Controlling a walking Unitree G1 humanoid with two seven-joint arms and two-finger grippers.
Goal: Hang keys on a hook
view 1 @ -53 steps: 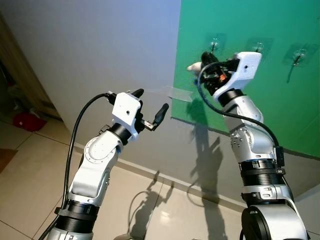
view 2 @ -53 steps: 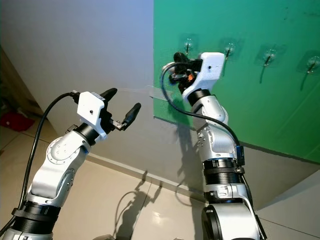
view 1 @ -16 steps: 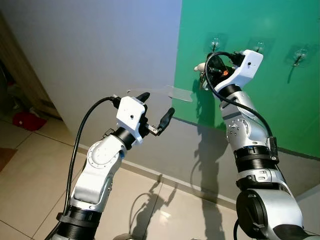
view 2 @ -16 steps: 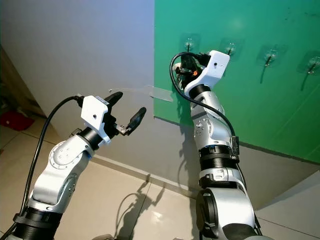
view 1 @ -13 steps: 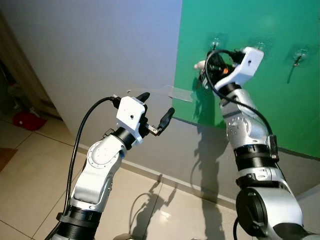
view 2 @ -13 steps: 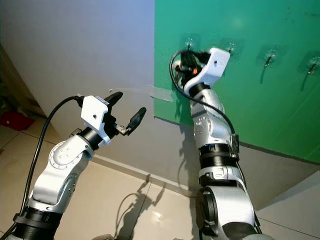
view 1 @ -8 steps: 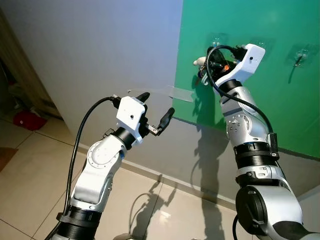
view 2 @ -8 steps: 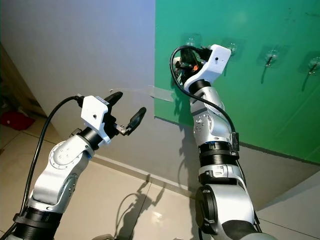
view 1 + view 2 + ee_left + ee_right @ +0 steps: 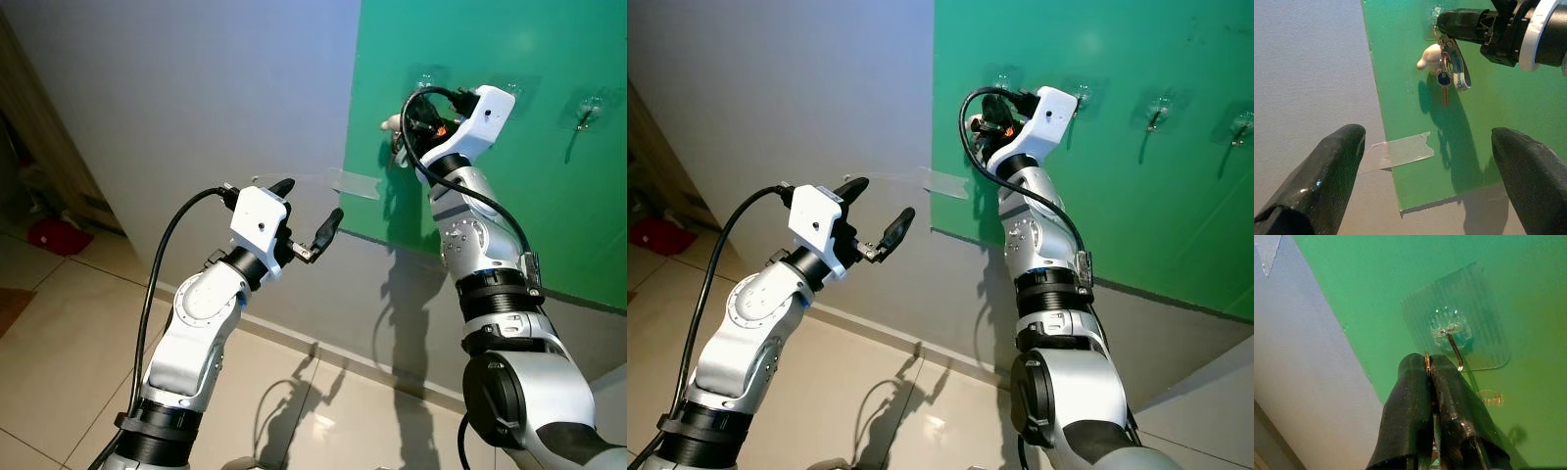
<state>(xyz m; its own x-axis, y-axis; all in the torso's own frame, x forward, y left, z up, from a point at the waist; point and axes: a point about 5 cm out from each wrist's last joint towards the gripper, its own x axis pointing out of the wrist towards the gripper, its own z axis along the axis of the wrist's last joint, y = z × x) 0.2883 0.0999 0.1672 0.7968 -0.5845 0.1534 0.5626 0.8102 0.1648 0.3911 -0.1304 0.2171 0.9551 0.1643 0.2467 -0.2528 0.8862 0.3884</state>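
just beside the hook (image 9: 1452, 343), right tool (image 9: 1428, 363) pinched on keys (image 9: 1445, 68), left tool (image 9: 309, 217) spread, empty

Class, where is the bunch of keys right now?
The bunch of keys hangs from the shut right gripper, against the green board, just below the leftmost clear hook.

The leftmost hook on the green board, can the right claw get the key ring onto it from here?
Probably yes. The right claw pinches the key ring just beside the hook, with nothing between them.
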